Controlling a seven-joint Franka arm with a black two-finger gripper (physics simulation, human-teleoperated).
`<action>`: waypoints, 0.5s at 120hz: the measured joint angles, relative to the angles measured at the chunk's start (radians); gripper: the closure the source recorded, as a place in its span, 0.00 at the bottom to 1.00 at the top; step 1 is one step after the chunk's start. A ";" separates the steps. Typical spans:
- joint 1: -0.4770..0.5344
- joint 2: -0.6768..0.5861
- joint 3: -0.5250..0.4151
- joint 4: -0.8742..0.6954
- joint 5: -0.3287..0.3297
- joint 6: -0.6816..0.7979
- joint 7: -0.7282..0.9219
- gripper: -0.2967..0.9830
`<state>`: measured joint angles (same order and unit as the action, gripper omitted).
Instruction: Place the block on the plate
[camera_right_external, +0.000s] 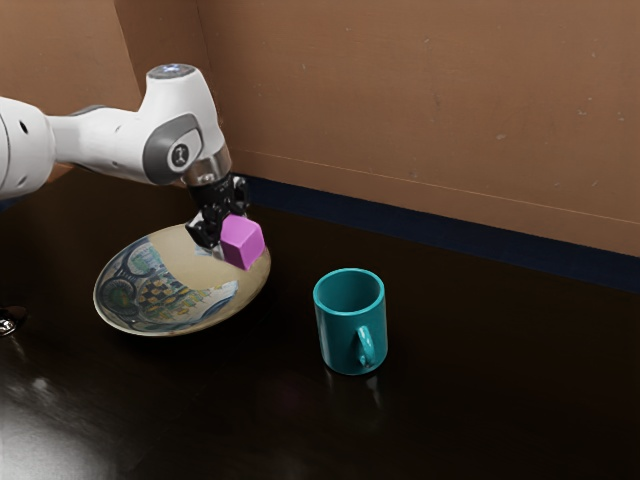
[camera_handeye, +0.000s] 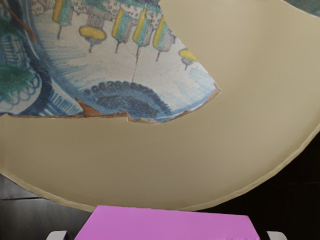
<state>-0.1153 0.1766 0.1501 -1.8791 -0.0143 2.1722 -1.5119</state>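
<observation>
Block (camera_right_external: 241, 242) hangs above dark, glossy table (camera_right_external: 480, 410), brown wall (camera_right_external: 430, 100) beyond.

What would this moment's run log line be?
pincer: shut on block | block: aloft near plate | placement: not done | mug: upright on table

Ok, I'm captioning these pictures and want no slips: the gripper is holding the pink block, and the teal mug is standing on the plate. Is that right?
Not quite: the teal mug isn't on the plate. The exterior view shows it standing on the dark table, beside the plate. The gripper is indeed holding the pink block.
</observation>
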 joint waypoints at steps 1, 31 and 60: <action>0.000 -0.001 0.002 -0.001 0.000 -0.002 0.000 0.48; 0.068 -0.014 0.020 -0.037 0.002 -0.038 0.000 0.48; 0.154 0.036 0.021 -0.037 0.006 -0.034 0.001 0.47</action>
<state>0.0383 0.2122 0.1714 -1.9158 -0.0078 2.1385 -1.5114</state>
